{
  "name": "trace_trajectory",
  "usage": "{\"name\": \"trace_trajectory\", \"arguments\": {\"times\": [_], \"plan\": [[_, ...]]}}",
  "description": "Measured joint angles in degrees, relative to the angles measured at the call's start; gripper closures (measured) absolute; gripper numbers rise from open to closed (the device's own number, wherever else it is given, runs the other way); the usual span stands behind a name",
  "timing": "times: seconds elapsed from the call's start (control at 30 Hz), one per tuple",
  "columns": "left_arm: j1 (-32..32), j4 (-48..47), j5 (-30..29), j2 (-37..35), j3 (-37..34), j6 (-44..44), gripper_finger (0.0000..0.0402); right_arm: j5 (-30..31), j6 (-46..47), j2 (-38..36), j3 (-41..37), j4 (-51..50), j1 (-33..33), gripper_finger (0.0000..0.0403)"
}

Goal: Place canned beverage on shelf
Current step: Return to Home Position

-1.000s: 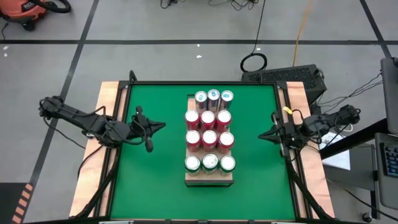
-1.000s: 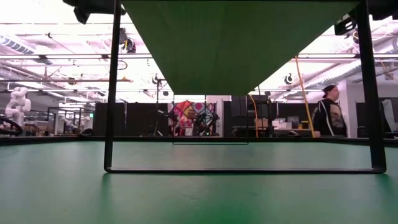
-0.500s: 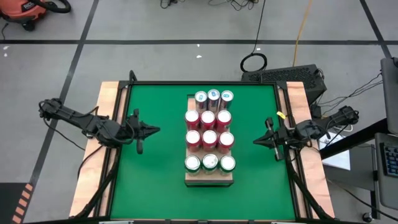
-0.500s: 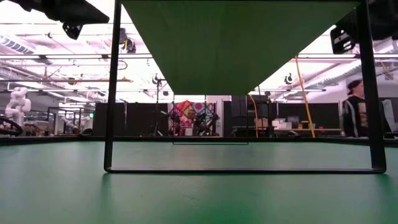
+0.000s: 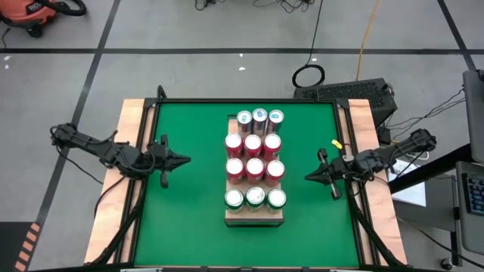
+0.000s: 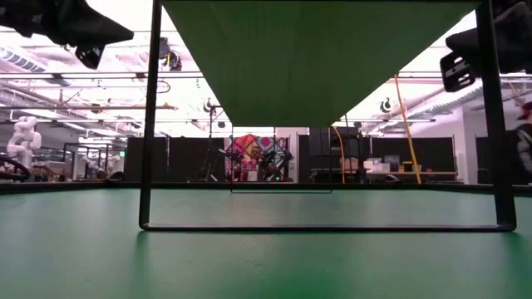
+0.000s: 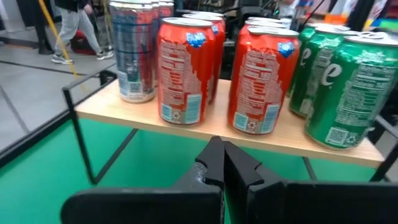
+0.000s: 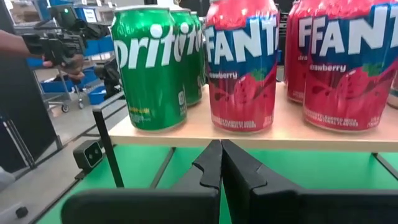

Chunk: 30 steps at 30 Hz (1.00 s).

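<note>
The pale wooden shelf (image 5: 255, 220) stands on thin black legs in the middle of the green table. Several cans stand upright on it in rows: silver-blue ones (image 5: 259, 117) at the far end, red ones (image 5: 254, 155) in the middle, green ones (image 5: 255, 199) at the near end. My left gripper (image 5: 184, 159) is shut and empty, left of the shelf. My right gripper (image 5: 309, 176) is shut and empty, right of the shelf. The left wrist view shows the cans (image 7: 181, 68) on the shelf (image 7: 205, 130). The right wrist view shows green cans (image 8: 149, 65) and red cans (image 8: 241, 62).
Narrow wooden strips (image 5: 130, 166) edge the green table on its left and right. The shelf's black leg frame (image 6: 148, 124) stands on the table in the low view. A person's hand (image 8: 59, 53) holding a device shows in the room beyond the table.
My left gripper has drawn back toward the table's left edge. My right gripper has gone toward the table's near edge and a little toward the shelf. The cans and the shelf have stayed still.
</note>
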Motion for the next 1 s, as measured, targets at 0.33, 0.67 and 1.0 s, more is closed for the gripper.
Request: {"name": "trace_trajectory", "arguments": {"times": [0.33, 0.67, 1.0], "plan": [[0.09, 9.19, 2.32, -1.81, -7.59, 0.02, 0.0402, -0.09, 2.16, 0.00, -3.06, 0.55, 0.00, 0.0403], [1.81, 13.34, 6.97, -3.50, -10.95, 1.47, 0.0401, -0.04, 2.47, 0.00, -5.15, 3.89, 0.00, 0.0403], [6.42, 13.36, 12.06, -11.49, -15.07, 3.00, 0.0402, -0.01, 0.97, 0.00, -5.28, 1.90, 0.00, 0.0403]]}}
